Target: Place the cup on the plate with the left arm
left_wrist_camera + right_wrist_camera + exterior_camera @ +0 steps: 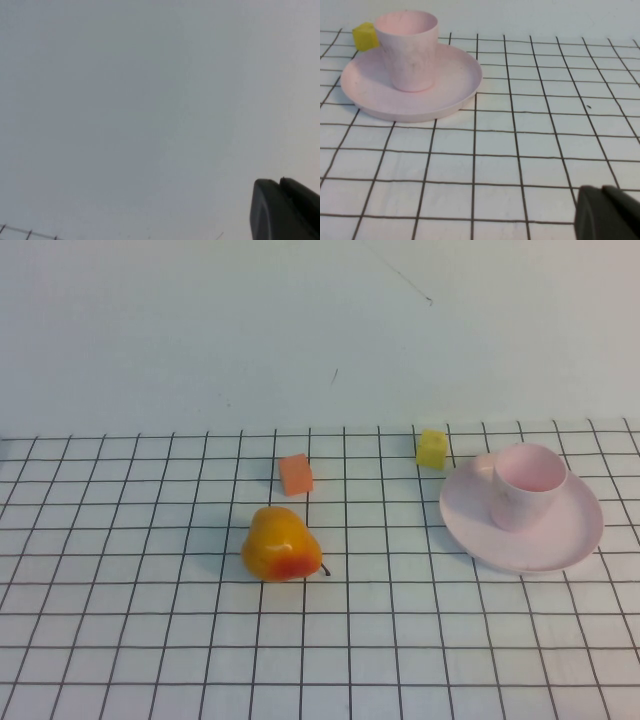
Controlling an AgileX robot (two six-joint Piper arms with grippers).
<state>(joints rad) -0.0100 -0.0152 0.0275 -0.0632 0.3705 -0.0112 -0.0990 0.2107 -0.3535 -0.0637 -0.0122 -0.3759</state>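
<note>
The pale pink cup point(527, 485) stands upright on the pale pink plate point(565, 545) at the right of the gridded table. In the right wrist view the cup point(410, 50) sits on the plate point(457, 82), a little toward its far rim. Neither arm shows in the high view. My left gripper point(280, 182) is shut with nothing in it and faces a blank grey wall, far from the cup. The right gripper point(601, 189) is shut too, low over the table, a few grid squares from the plate.
An orange-yellow pear point(280, 545) lies near the table's middle. An orange cube point(296, 475) sits just behind it. A yellow cube point(432, 449) rests by the plate's far left rim, and shows as the yellow cube point(364, 36) behind the cup.
</note>
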